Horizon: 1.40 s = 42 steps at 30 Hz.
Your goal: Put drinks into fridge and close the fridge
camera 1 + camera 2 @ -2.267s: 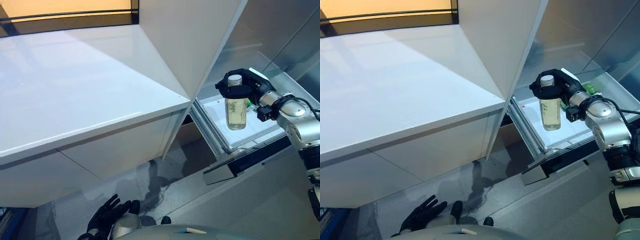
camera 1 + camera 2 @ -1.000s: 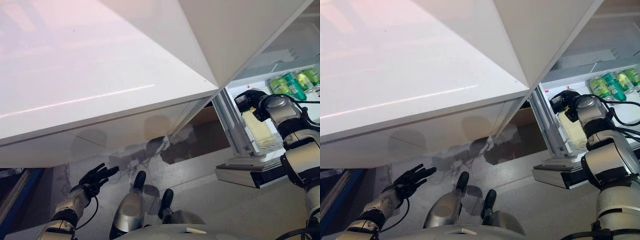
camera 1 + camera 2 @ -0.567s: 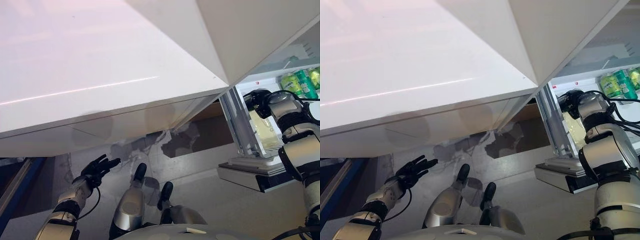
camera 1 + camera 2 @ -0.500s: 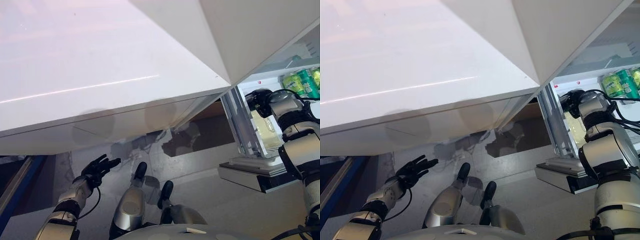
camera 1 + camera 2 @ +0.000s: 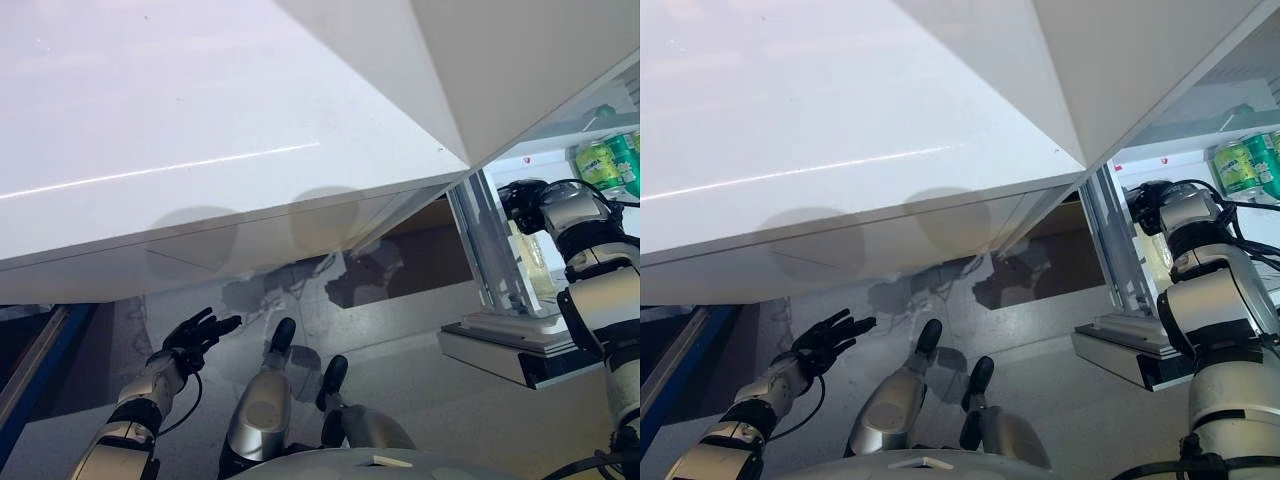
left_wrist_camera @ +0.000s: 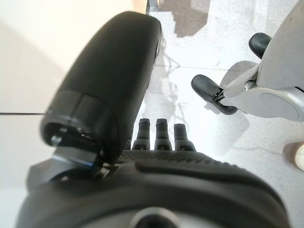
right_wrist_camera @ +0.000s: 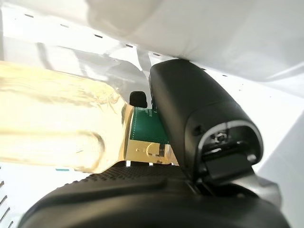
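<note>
Right hand (image 7: 199, 142): thumb and fingers wrapped round a clear bottle (image 7: 57, 128) of pale yellow drink. Wrist view shows the bottle lying across the palm, with the thumb pressed over the end that carries a green label. Fingers mostly hidden behind the bottle; only one dark fingertip shows past it. Grasp reads as closed on the bottle.

Head views: right hand (image 5: 523, 195) is reached into the open fridge (image 5: 490, 255), at the level of the white shelf behind the clear door-side rail. Bottle (image 5: 527, 262) shows there as a pale yellow shape just below the hand, inside the fridge opening. Whether its base touches the shelf cannot be told.

Green cans (image 5: 600, 162) stand in the same white compartment as the bottle, deeper in the fridge, apart from the hand.

Fridge door (image 5: 510, 70) stands open, its white front low at the right. A white counter (image 5: 180, 150) fills the upper left of the view.

Left hand (image 5: 192, 335): low at the robot's left side above the floor (image 5: 420, 310), fingers spread and straight, holding nothing, touching nothing. Wrist view agrees: straight fingertips (image 6: 156, 128) with bare floor past them.
</note>
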Available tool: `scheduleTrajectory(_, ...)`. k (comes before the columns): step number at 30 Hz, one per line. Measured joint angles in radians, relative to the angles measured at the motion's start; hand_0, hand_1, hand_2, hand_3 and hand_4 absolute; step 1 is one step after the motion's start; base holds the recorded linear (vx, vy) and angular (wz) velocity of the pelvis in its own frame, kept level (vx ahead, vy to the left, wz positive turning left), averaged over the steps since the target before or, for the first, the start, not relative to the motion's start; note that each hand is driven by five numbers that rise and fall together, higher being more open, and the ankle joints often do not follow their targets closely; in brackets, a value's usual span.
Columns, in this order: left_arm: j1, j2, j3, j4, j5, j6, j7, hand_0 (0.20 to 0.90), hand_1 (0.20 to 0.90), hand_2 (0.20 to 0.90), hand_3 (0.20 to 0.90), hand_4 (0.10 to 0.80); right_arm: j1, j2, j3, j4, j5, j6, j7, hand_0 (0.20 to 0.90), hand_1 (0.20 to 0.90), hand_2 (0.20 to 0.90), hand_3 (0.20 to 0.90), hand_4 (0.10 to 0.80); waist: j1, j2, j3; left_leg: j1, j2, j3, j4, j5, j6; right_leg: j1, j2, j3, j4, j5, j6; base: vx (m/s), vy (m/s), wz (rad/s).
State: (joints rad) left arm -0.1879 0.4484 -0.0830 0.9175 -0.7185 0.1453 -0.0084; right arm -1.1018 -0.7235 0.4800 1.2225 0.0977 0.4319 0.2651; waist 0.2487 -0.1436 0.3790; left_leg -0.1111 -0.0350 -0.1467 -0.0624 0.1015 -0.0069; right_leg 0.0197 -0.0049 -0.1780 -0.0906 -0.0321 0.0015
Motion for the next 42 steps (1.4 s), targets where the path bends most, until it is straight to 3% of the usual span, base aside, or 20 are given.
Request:
scheduleTrajectory(1, -0.001, 0.000, 0.000, 0.000, 0.000, 0.000, 0.002, 0.900, 0.900, 0.900, 0.900, 0.800, 0.000, 0.000, -0.001, 0.000, 0.000, 0.000, -0.001, 0.900, 0.900, 0.900, 0.900, 0.800, 0.000, 0.000, 0.000, 0.000, 0.000, 0.000, 0.000, 0.000, 0.000, 0.000, 0.000, 0.000, 0.000, 0.000, 0.000, 0.000, 0.000, 0.00)
scheduleTrajectory(17, -0.015, -0.001, 0.000, 0.000, -0.048, 0.000, 0.024, 0.900, 0.900, 0.900, 0.900, 0.800, 0.000, 0.003, -0.006, -0.082, 0.071, 0.026, -0.124, 0.900, 0.900, 0.900, 0.900, 0.800, -0.024, 0.001, 0.001, -0.004, 0.000, 0.019, 0.001, 0.000, 0.000, -0.012, -0.001, 0.018, 0.000, 0.006, -0.006, -0.015, 0.023, -0.03)
scheduleTrajectory(26, -0.026, -0.005, 0.000, 0.001, -0.045, 0.003, 0.036, 0.900, 0.900, 0.900, 0.900, 0.800, 0.002, 0.002, -0.121, -0.106, 0.154, -0.017, -0.281, 0.900, 0.900, 0.900, 0.900, 0.800, -0.041, 0.009, 0.006, 0.008, 0.000, 0.024, 0.000, 0.000, 0.001, -0.001, -0.005, 0.024, 0.000, 0.007, -0.005, 0.024, 0.022, -0.01)
scheduleTrajectory(35, -0.014, -0.019, 0.001, 0.013, 0.014, 0.010, 0.010, 0.900, 0.900, 0.900, 0.900, 0.800, 0.055, -0.021, -0.205, -0.285, 0.153, -0.163, -0.380, 0.900, 0.900, 0.900, 0.900, 0.800, -0.086, 0.047, 0.000, 0.073, -0.003, 0.026, -0.002, 0.001, 0.001, 0.062, -0.008, 0.030, 0.000, 0.007, -0.005, 0.081, 0.037, 0.00)
scheduleTrajectory(42, 0.026, -0.054, 0.005, 0.052, 0.053, 0.012, -0.026, 0.900, 0.900, 0.900, 0.900, 0.800, 0.113, -0.095, -0.249, -0.387, 0.156, -0.176, -0.378, 0.900, 0.900, 0.900, 0.900, 0.800, -0.112, 0.115, -0.037, 0.110, -0.004, 0.030, -0.015, 0.006, 0.008, 0.092, -0.010, 0.035, 0.000, 0.008, -0.003, 0.061, 0.016, -0.01)
